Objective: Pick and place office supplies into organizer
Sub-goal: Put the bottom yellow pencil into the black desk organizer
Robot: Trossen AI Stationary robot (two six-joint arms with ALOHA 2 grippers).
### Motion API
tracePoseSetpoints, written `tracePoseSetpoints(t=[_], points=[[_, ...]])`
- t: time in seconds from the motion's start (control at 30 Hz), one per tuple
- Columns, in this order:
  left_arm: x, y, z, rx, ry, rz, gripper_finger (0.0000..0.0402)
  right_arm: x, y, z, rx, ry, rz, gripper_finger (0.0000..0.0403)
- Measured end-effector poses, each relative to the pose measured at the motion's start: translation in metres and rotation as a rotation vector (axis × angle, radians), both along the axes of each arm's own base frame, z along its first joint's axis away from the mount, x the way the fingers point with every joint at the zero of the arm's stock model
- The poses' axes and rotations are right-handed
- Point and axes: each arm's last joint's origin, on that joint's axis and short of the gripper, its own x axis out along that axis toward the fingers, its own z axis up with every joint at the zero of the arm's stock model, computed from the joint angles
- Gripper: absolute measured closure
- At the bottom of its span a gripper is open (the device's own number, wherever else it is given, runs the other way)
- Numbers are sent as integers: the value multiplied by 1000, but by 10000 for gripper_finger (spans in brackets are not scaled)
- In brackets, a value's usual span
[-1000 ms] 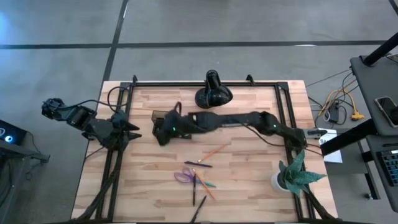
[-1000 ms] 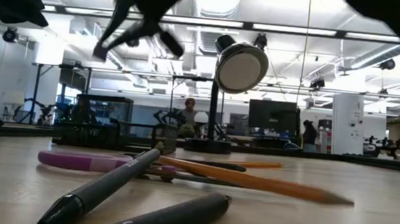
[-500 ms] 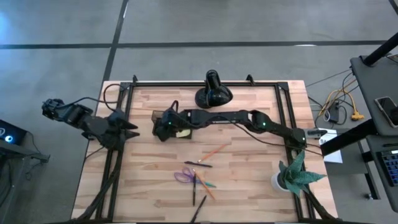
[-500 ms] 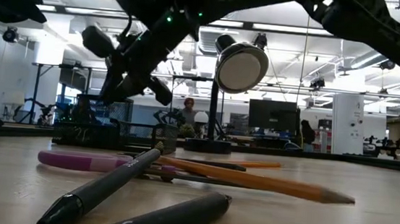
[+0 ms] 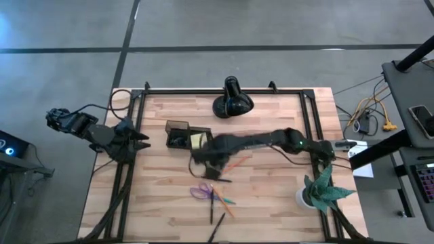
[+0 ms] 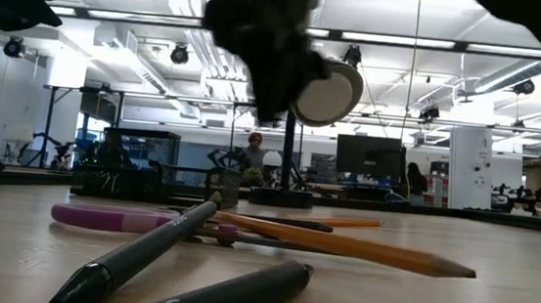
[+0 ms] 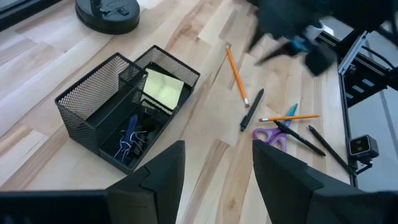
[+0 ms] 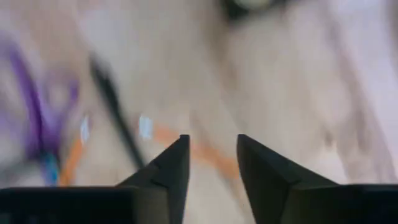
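The right gripper (image 5: 211,169) hangs above the counter (image 5: 271,203), blurred, between the organizer (image 5: 184,135) and the loose supplies. In the right wrist view its fingers (image 8: 171,168) stand slightly apart with nothing between them. Directly ahead of these fingers lie a black pen (image 8: 115,106), an orange pencil (image 8: 205,152) and the purple scissors (image 8: 37,112), all resting on the counter. The organizer, a black mesh box with compartments, sits on the counter behind the right gripper, toward the black lamp (image 5: 232,102). A yellow sticky-note pad (image 7: 163,88) lies in one of its compartments, and small dark clips with a blue piece (image 7: 132,140) lie in the adjoining lower compartment. The left gripper (image 5: 139,139) waits at the left edge of the counter, well apart from the organizer. In the left wrist view its fingers (image 7: 161,177) are partly open and empty, with the organizer ahead of them. Further pens (image 5: 213,207) lie beside the scissors, beyond the right gripper. A green plant (image 5: 324,186) in a white pot stands at the right edge of the counter.
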Motion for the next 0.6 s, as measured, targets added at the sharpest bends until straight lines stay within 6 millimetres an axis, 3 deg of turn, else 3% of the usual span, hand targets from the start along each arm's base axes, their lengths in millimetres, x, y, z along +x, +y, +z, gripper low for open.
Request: tracePoseSetpoints(t=[0.2,0.37,0.6], points=[[3,-1,-1,8,17,0,233,-12,45,-4,-37,74,336,211],[6,-3,-2,14,33,1,233,-14,71,-4,13,24,504,203],[10,-4,-3,19,50,3,233,-22,94,-12,165,54,299,202]])
